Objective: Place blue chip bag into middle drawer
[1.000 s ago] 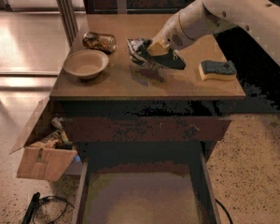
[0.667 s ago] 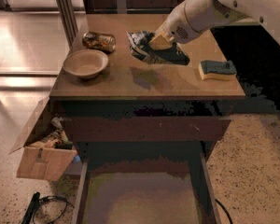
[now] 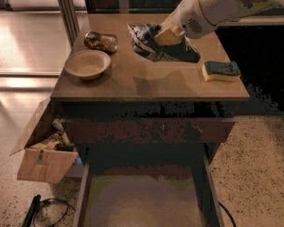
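The blue chip bag (image 3: 149, 46) is a crinkly navy foil bag with white lettering. It hangs above the back middle of the wooden tabletop (image 3: 146, 86) and casts a shadow on the tabletop's front middle. My gripper (image 3: 167, 35), on the white arm coming in from the upper right, is shut on the bag's right upper part. The middle drawer (image 3: 142, 200) stands pulled open at the bottom of the view, directly below the table's front. Its pale greenish floor is bare, between dark side walls.
A tan bowl (image 3: 87, 64) and a can lying on its side (image 3: 101, 41) are on the table's left. A yellow sponge with a blue-green top (image 3: 221, 71) lies at the right. A cardboard box (image 3: 42, 152) and a black cable (image 3: 38, 209) sit on the floor at the left.
My gripper has lifted the blue chip bag off the tabletop and carried it slightly up and to the right. The bowl, can and sponge have not moved.
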Available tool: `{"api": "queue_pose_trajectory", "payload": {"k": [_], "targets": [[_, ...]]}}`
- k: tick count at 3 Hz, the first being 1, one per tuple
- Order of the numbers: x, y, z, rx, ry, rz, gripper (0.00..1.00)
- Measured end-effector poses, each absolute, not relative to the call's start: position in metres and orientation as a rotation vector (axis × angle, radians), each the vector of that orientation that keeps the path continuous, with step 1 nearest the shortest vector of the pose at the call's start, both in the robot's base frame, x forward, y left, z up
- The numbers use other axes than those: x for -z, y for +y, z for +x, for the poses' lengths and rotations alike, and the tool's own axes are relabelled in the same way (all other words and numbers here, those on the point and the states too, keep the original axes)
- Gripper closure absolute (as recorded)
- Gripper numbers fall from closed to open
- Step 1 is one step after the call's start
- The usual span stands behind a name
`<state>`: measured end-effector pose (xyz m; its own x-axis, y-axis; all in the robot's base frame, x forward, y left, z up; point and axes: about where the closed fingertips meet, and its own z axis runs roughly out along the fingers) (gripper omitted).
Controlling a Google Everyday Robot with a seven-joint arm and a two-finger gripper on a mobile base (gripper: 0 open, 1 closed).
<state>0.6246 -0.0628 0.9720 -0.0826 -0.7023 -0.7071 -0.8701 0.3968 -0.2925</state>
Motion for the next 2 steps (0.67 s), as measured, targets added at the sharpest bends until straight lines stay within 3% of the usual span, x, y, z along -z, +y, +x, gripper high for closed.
{"api": "queue_pose_trajectory", "payload": {"k": [1,2], "targets": [[-0.9691,-0.0934,0.5715,-0.227,1.901,-1.322,1.0],[-0.9691,-0.0934,0.5715,-0.227,1.901,-1.322,1.0]]}}
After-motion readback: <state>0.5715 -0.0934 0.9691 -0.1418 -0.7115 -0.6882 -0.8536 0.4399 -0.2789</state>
